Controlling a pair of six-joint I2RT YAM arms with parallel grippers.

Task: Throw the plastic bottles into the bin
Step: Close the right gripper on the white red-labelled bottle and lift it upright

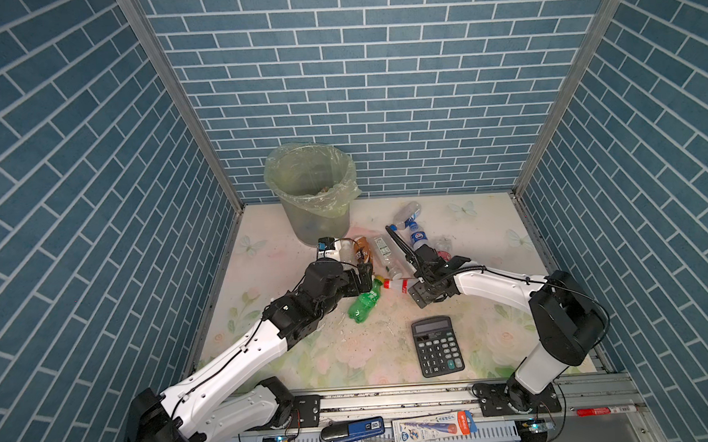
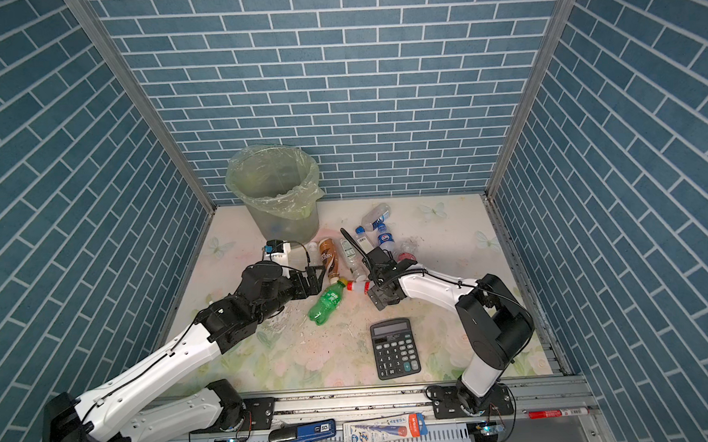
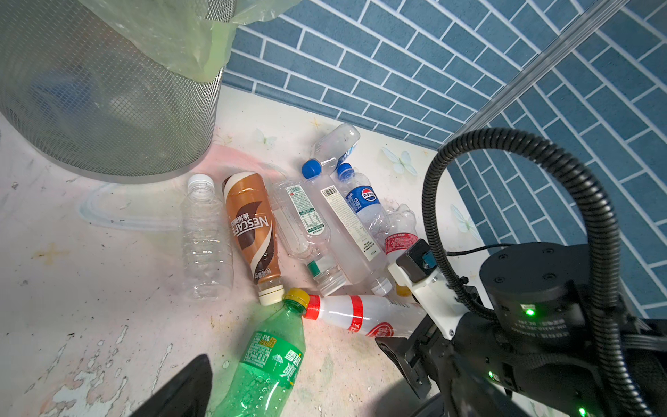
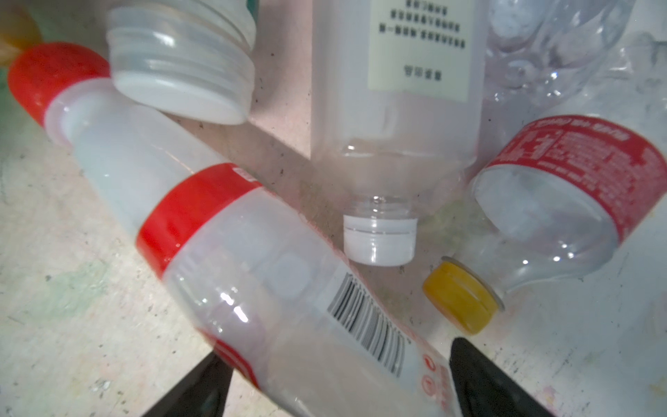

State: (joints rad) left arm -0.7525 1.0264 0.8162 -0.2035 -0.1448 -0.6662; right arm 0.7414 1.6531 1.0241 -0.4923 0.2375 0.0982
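straddling the red-capped bottle, right gripper gapes; left gripper gapes near brown "nescafe" bottle.

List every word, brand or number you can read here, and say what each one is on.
"NESCAFE": brown bottle.
"雪碧": green bottle.
"百事可乐", beside a Pepsi globe: blue-labelled bottle.
"50": blue case on the front rail.
"HB": pencil pack.
Key digits, barely legible: calculator.
Too small or blurred: the fine print on the white labels and the red label.
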